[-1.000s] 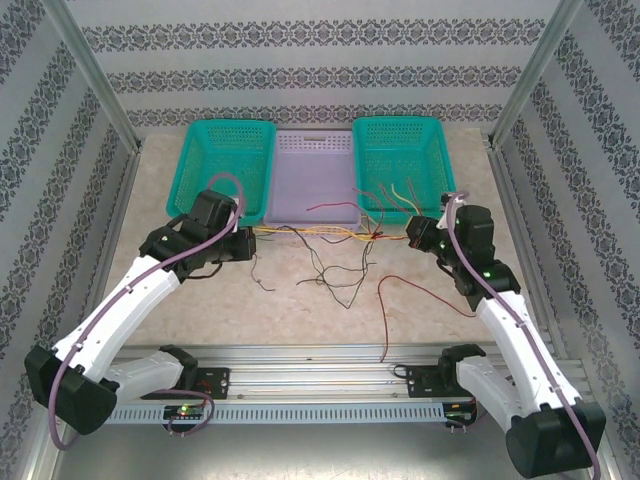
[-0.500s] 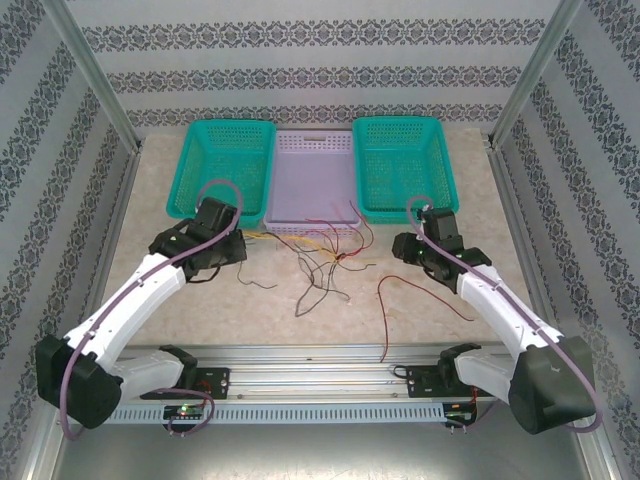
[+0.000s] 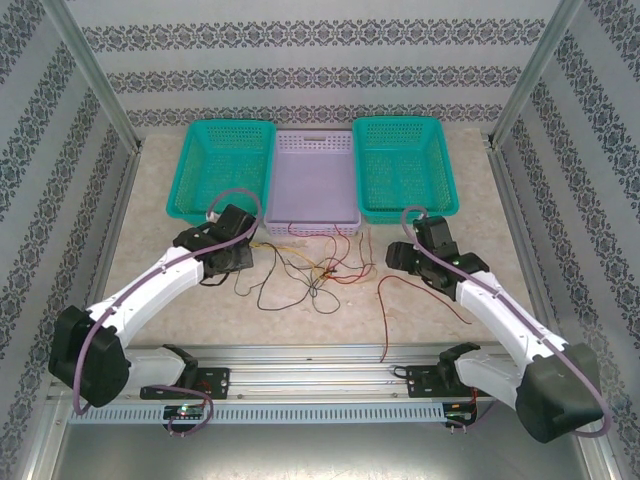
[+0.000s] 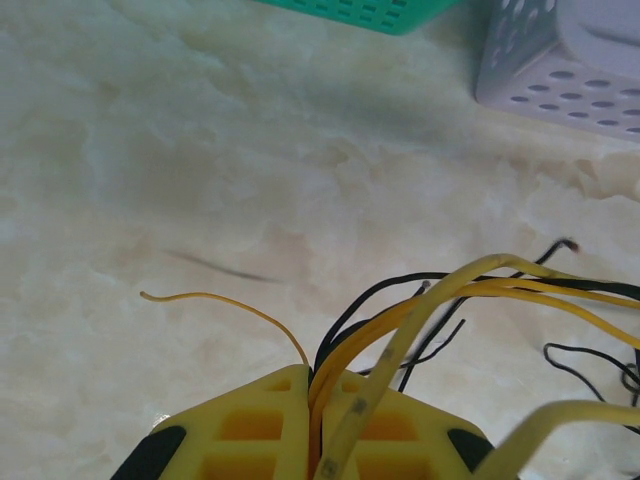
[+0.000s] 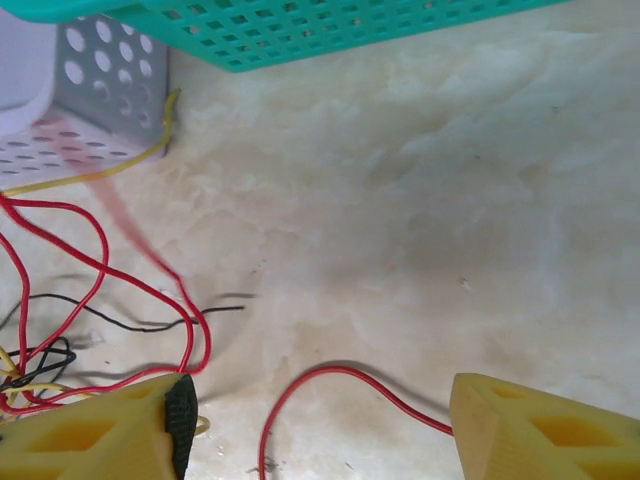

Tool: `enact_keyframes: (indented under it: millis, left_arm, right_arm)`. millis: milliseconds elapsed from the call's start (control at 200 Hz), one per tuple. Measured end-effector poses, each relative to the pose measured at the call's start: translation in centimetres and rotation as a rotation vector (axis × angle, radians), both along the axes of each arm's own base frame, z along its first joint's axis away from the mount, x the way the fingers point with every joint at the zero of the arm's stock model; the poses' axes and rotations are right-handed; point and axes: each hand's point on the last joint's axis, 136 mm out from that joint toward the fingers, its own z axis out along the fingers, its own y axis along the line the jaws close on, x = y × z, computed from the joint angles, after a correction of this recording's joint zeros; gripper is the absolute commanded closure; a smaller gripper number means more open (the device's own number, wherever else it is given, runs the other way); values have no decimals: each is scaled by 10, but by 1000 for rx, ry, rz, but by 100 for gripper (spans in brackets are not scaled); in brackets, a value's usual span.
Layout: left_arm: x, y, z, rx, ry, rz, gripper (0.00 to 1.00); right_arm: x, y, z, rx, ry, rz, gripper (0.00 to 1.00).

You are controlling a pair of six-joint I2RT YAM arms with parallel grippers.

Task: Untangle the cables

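Observation:
The cables point(image 3: 318, 268) are a tangle of thin black, yellow and red wires lying on the table in front of the lilac basket. My left gripper point(image 3: 246, 256) is at the tangle's left side. In the left wrist view that gripper point(image 4: 312, 378) is shut on yellow cables point(image 4: 470, 290) and black cables point(image 4: 370, 298), which fan out to the right. My right gripper point(image 3: 394, 258) stands at the tangle's right side. Its fingers point(image 5: 130, 430) are wide apart with nothing gripped. A separate red cable point(image 5: 340, 372) lies on the table between them, and red loops point(image 5: 100, 265) lie by the left finger.
Along the back stand a green basket point(image 3: 222, 165), a lilac basket point(image 3: 315, 180) and another green basket point(image 3: 403, 165). The separate red cable point(image 3: 384, 310) runs toward the metal rail point(image 3: 320, 360) at the near edge. Patterned walls close in the sides.
My right gripper has opened and let go of the red wires. Both arms moved inward and toward the near edge, and the stretched bunch has slackened into a loose heap on the table.

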Motion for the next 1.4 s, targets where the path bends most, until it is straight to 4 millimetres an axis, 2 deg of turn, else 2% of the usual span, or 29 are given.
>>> enact_keyframes:
  millis: [170, 275, 415, 555, 829, 1019, 1159, 1229, 1324, 1404]
  left_arm:
    - [-3, -3, -18, 29, 42, -2, 100]
    - [-1, -5, -27, 33, 56, 1, 100]
    - [5, -10, -41, 36, 83, 7, 100]
    - [18, -19, -51, 37, 102, 7, 100]
    - [57, -43, -48, 6, 69, 2, 100]
    - [63, -45, -50, 15, 70, 4, 100]
    - [64, -40, -41, 31, 37, 15, 100]
    - [62, -36, -32, 28, 11, 20, 100]
    - [59, -32, -19, 18, -27, 25, 100]
    - [55, -28, -12, 16, -55, 28, 100]
  right_arm:
    - [-4, -9, 6, -41, -21, -39, 27]
    - [-8, -9, -7, -48, 25, -54, 28]
    - [-23, -3, -31, -88, 89, -39, 27]
    - [-28, 0, -47, -109, 131, -63, 29]
    - [-31, -5, -77, -144, 231, -147, 32]
    - [-32, 0, -86, -140, 252, -162, 36]
    - [-33, -1, -89, -147, 262, -168, 39]
    - [-32, -1, -89, -147, 260, -166, 44]
    - [-29, 0, -92, -154, 260, -162, 61]
    - [-25, -1, -94, -164, 266, -166, 66]
